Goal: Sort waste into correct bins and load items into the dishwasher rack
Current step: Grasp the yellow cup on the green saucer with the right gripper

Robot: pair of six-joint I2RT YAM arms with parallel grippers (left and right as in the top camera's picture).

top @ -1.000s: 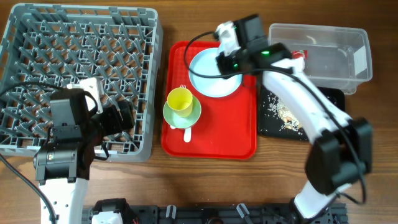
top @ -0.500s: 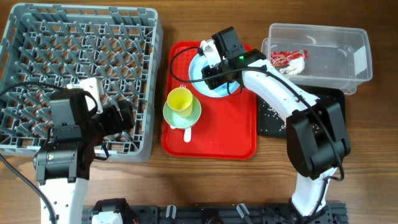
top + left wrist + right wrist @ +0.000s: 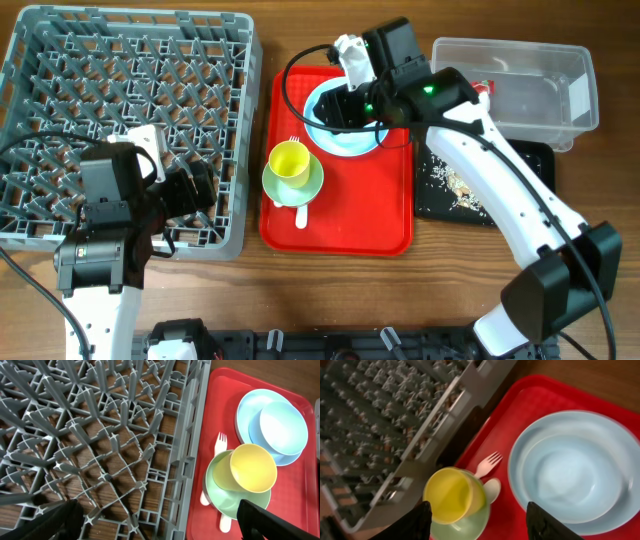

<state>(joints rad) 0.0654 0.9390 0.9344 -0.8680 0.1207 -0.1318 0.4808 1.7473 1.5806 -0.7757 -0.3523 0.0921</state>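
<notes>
Opening from shut, right tool (image 3: pixel 479 520) stands apart and empty above the light blue bowl (image 3: pixel 570 477) in the plate (image 3: pixel 570 420) on the red tray (image 3: pixel 530 395); left tool (image 3: pixel 160 525) gapes over the rack (image 3: pixel 100 435). Loading likely next.

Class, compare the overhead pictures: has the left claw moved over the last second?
No. The left claw stays open over the dishwasher rack, by its near right corner, exactly where it was before.
</notes>
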